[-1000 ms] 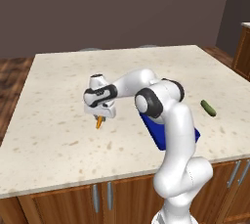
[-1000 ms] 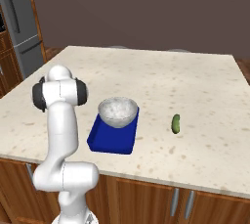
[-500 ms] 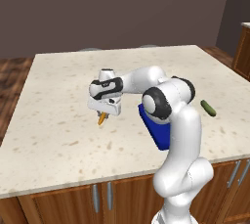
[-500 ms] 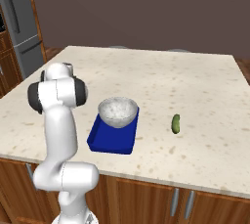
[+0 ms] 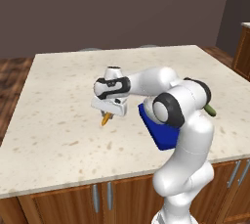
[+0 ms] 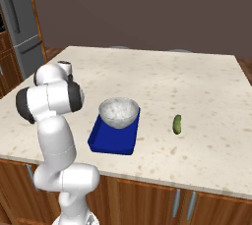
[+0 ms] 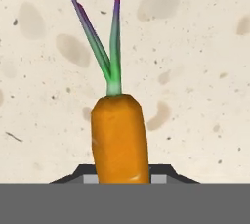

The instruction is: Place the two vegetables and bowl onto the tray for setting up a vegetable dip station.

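Jaws clamped on the carrot (image 7: 119, 137): in the hand view its orange body rises from between the 2 dark finger tips, green top pointing away toward the speckled bench (image 7: 195, 47). In the left base view the gripper (image 5: 107, 115) points down just above the bench (image 5: 58, 100), left of the tray (image 5: 163, 132), with the carrot (image 5: 105, 119) hanging below it; carrot tip close to the surface, contact cannot be told. In the right base view the bowl (image 6: 118, 112) sits on the far half of the blue tray (image 6: 110, 140). The cucumber (image 6: 177, 124) lies on the bench (image 6: 197, 86) to the right of the tray, apart from it.
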You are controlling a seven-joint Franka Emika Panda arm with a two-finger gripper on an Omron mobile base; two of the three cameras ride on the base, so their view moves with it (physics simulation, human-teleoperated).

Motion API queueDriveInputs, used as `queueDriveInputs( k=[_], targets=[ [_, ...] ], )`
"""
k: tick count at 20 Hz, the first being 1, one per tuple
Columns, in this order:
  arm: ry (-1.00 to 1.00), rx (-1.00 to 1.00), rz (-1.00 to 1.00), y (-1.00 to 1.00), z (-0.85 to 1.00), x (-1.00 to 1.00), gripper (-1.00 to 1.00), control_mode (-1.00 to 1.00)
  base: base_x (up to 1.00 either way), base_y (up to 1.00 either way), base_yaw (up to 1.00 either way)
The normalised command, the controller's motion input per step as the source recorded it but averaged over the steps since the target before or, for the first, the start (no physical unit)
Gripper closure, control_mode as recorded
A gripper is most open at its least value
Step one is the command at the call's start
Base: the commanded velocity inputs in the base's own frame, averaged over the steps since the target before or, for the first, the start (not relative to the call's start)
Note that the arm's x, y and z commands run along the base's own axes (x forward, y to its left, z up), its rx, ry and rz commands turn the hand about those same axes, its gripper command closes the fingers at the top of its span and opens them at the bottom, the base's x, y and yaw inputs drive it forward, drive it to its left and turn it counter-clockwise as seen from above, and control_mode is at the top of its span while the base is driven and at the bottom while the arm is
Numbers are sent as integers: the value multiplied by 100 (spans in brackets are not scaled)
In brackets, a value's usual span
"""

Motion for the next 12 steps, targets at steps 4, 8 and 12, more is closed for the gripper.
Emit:
queueDriveInputs(
  k=[4,8,12],
  targets=[
    [0,3,0,-17,39,-40,100,-100,0,0,0],
    [0,0,0,-19,34,-40,100,-100,0,0,0],
    [0,0,0,-22,30,-44,100,-100,0,0,0]
  ],
)
